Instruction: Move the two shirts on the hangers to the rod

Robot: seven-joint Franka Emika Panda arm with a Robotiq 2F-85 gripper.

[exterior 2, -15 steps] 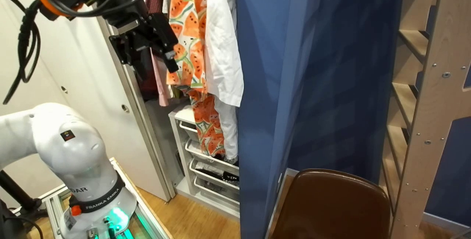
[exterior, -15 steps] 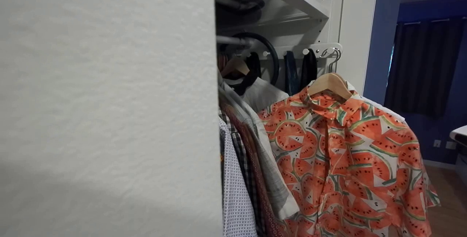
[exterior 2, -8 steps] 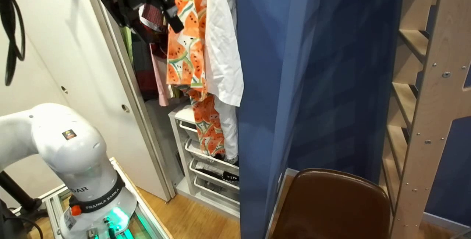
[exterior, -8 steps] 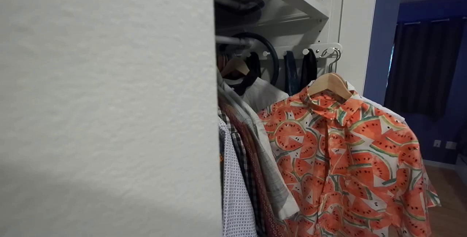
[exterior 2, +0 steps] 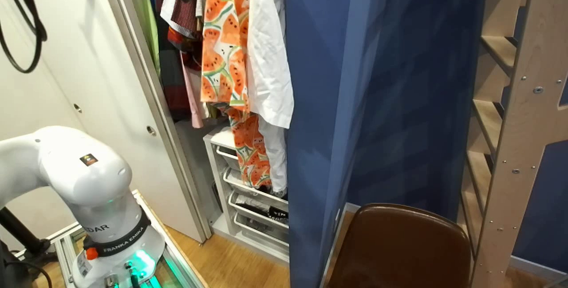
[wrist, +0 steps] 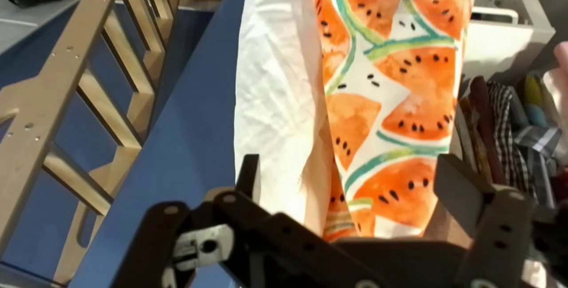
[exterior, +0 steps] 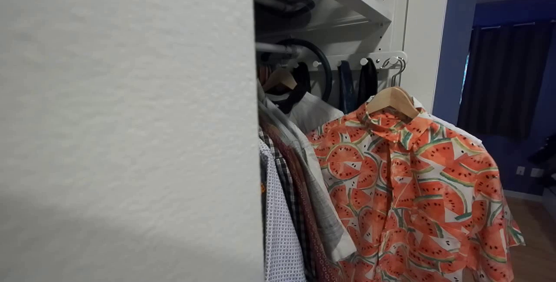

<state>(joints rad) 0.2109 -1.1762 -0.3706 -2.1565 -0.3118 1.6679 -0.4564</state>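
Collar (exterior: 416,129) uppermost, the watermelon shirt (exterior: 443,195) hung with its long axis upright, its front showing in an exterior view. A smooth, pale wooden hanger (exterior: 393,99), curved like a bow, spread its shoulders, and thin metal hooks (exterior: 394,78) met the far end of a white peg rail (exterior: 332,61). Just behind it the white shirt (exterior 2: 271,57) dropped as straight, its plain cloth crumpled into fine creases. The grey, round rod (exterior: 271,47) stood apart from both, above other clothes (exterior: 284,212). My claw (wrist: 348,172) was spread wide, its dark, flat pads (wrist: 461,195) well apart. Between them, as the wrist view had it, showed the printed sleeve (wrist: 399,92), a long strip of orange wedges, black seeds and green rinds; whether it lay in the gap or beyond it, I could not tell.
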